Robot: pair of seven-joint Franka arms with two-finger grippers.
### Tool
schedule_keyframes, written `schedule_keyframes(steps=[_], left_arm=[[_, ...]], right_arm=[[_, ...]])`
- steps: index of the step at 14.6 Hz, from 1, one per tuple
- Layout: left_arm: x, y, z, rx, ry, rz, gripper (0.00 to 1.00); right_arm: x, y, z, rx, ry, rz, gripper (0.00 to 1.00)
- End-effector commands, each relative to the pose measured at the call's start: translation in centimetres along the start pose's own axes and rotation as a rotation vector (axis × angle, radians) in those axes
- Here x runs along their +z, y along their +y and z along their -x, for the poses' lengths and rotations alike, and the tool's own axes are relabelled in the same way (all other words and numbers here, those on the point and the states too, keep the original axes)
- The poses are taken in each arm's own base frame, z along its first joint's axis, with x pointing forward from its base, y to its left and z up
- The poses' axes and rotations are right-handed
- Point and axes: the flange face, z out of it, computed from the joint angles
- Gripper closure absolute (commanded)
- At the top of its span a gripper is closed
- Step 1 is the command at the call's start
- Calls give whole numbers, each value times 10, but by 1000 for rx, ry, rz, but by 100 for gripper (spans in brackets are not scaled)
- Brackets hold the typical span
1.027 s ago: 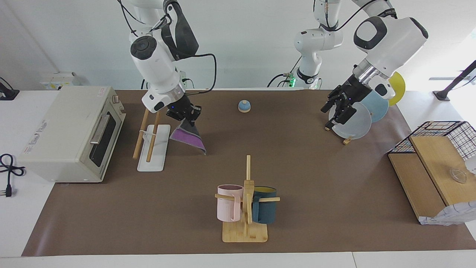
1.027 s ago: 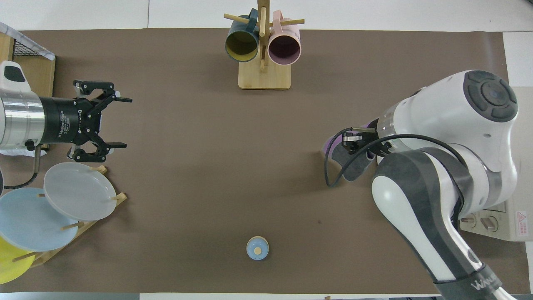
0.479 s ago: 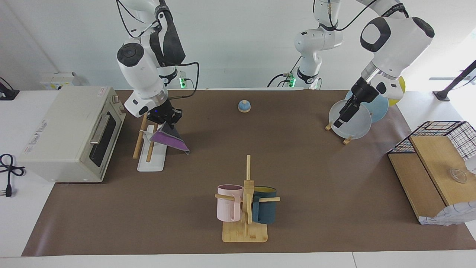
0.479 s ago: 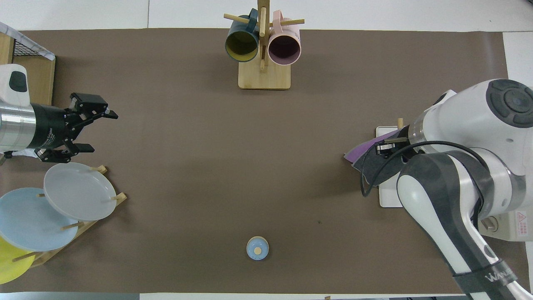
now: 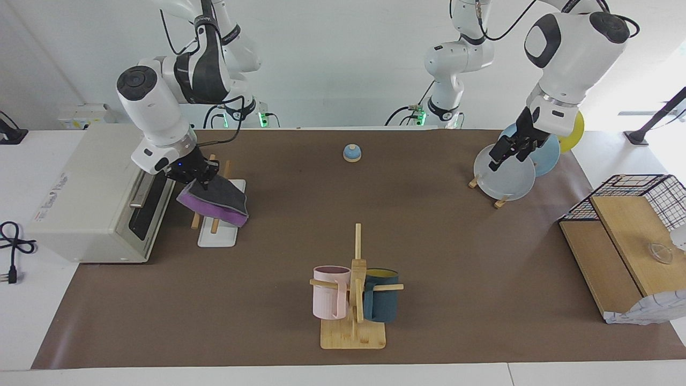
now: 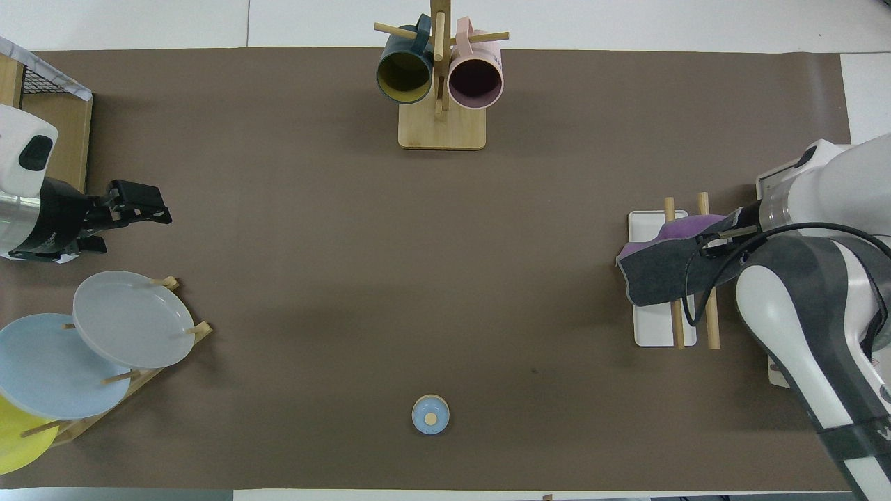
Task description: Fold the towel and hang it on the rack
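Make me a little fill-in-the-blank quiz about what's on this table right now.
1. The folded towel lies draped over the two wooden rods of the ____.
2. The right end effector is shut on the ____.
3. The left end effector hangs beside the stand of ____.
4. The mug tree holds a pink mug and a dark ____ one.

Missing words: rack; towel; plates; blue

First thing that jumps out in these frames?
The folded purple-and-grey towel draped over the two-rod wooden rack, in front of the white toaster oven, the right gripper shut on its edge. Then the left gripper, beside the pale plates in the wooden plate stand.
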Motion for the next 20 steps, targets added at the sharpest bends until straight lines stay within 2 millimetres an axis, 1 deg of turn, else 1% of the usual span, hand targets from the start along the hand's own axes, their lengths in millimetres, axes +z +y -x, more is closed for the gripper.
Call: schedule_keyframes(steps=[1,2,3,5,6,8,9,10,11,12,14,15,16,17,18,20], left_arm=[[-16,9,-10,118,-28,-52,0],[-23,13,-12,148,-39,-66,0],[-29,18,-14,179,-53,-76,0],[-43,24,-17,222,-85,-86,0],[-46,23,-16,237,-107,-89,0],[-44,22,-10,265,-135,-89,0],[-34,17,-5,299,-158,-91,0],[-30,12,1,329,-158,-86,0],[-24,10,0,333,-150,-83,0],[-25,10,-1,322,-133,-80,0],[-29,10,-4,320,-121,-77,0],[-29,10,-6,317,-122,-78,0],[-32,11,-7,317,-122,-78,0],[-32,10,-8,312,-122,-78,0],[-31,7,-10,306,-123,-75,0],[-35,7,-11,304,-114,-73,0]], right_arm=[[0,13,10,-35,0,25,100],[2,21,12,-38,-2,24,100],[6,25,14,-44,-7,24,100],[13,27,21,-39,-19,21,100],[16,26,23,-41,-15,24,100],[16,25,25,-37,-12,23,100],[17,25,25,-34,-12,23,100],[17,25,25,-36,-12,24,100],[16,25,24,-36,-11,24,87],[16,27,25,-36,-11,24,82],[15,27,24,-37,-12,23,76],[15,27,24,-37,-11,23,60],[15,27,24,-39,-12,23,38],[13,27,23,-40,-9,24,6],[11,28,23,-40,-8,24,1],[-3,27,21,-50,6,27,0]])
